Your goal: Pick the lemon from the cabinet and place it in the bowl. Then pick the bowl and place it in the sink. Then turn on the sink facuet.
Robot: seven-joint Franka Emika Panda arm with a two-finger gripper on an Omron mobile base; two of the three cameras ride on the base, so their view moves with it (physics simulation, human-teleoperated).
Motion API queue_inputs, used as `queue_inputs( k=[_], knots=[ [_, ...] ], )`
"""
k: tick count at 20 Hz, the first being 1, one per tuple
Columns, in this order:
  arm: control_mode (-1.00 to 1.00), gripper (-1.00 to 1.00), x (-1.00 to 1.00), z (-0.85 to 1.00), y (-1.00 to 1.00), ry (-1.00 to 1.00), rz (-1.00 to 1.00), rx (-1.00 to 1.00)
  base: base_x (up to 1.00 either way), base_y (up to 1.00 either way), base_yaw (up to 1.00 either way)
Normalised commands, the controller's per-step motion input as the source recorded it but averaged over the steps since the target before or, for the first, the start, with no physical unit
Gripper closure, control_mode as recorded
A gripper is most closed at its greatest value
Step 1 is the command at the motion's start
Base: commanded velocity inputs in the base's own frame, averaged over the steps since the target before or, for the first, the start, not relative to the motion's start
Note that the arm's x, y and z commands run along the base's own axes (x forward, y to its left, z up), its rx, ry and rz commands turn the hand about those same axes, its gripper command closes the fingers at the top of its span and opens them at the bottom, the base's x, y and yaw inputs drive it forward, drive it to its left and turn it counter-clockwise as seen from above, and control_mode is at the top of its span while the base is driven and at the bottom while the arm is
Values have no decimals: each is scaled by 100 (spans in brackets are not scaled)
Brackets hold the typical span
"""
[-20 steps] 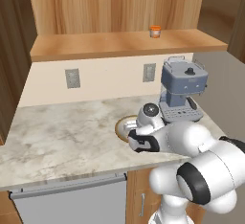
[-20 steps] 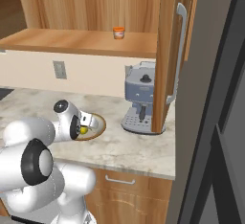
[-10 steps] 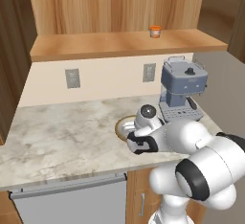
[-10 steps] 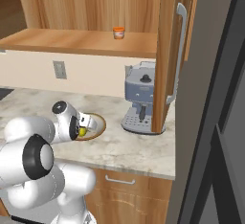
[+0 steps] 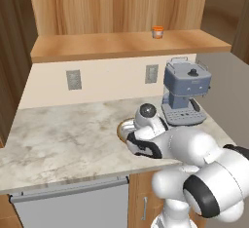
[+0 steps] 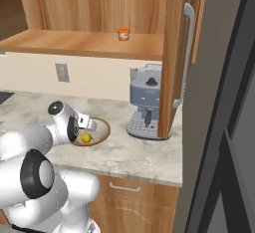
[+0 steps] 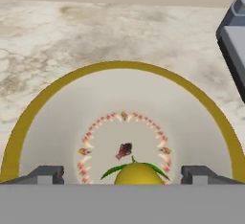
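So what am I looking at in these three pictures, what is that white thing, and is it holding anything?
The white thing is a robot arm in a simulated kitchen. Two pictures come from cameras on its base, behind it to its left and right; the third looks along its gripper. On the marble counter stands a bowl with a lemon in it, beside a grey coffee machine. A small orange-lidded jar sits on the cabinet shelf. The fingers stand apart either side of the lemon, so nothing is held.
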Motion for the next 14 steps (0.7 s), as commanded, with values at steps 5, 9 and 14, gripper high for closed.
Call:
queue_inputs(
  k=[5,9,14],
  knots=[
    [-100,-100,-31,26,85,3,8,-17,0,0,0],
    [-100,-100,-11,0,69,13,11,-20,0,0,0],
    [-100,-100,3,-3,20,15,5,-20,0,0,0]
  ],
)
